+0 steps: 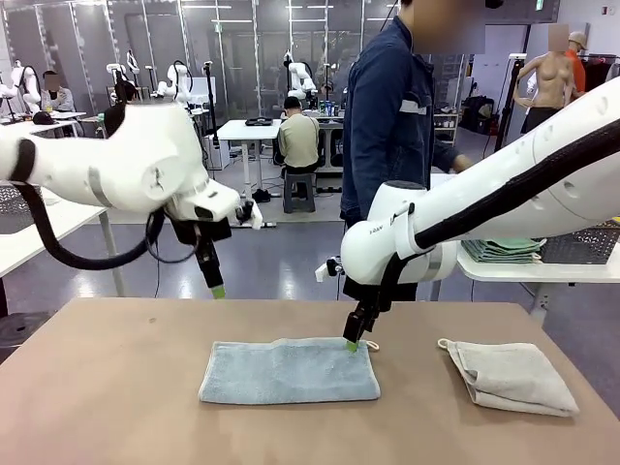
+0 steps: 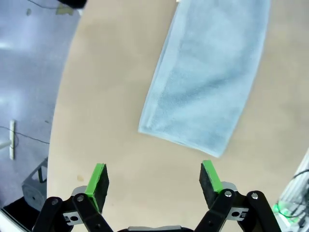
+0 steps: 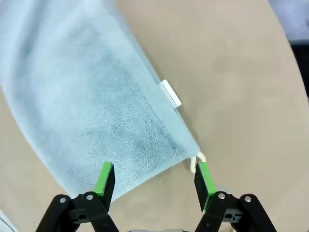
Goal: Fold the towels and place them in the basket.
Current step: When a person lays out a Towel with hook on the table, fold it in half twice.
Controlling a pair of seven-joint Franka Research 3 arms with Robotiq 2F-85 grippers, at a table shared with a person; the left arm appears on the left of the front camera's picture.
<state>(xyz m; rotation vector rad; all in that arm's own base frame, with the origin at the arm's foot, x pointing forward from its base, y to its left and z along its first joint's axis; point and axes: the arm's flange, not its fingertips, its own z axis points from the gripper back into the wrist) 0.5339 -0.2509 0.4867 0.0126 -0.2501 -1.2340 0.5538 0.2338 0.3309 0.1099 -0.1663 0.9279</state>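
Two towels are lying on the table point(image 1: 107, 387): blue-grey towel point(image 1: 291, 371) at centre, beige towel point(image 1: 513, 376) folded at right. Its far right corner should be pinched fully before lifting. Right gripper point(image 1: 354, 341) is being held spread, straddling that corner, nothing clamped. Left gripper point(image 1: 215, 287) is hovering wide apart, empty.

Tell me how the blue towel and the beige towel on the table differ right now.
The blue towel lies mid-table, flat and wide; the beige towel sits off to the robot's right, smaller and more bunched. The right gripper stands open at the blue towel's far right corner; nothing is near the beige towel. Both have a hanging loop.
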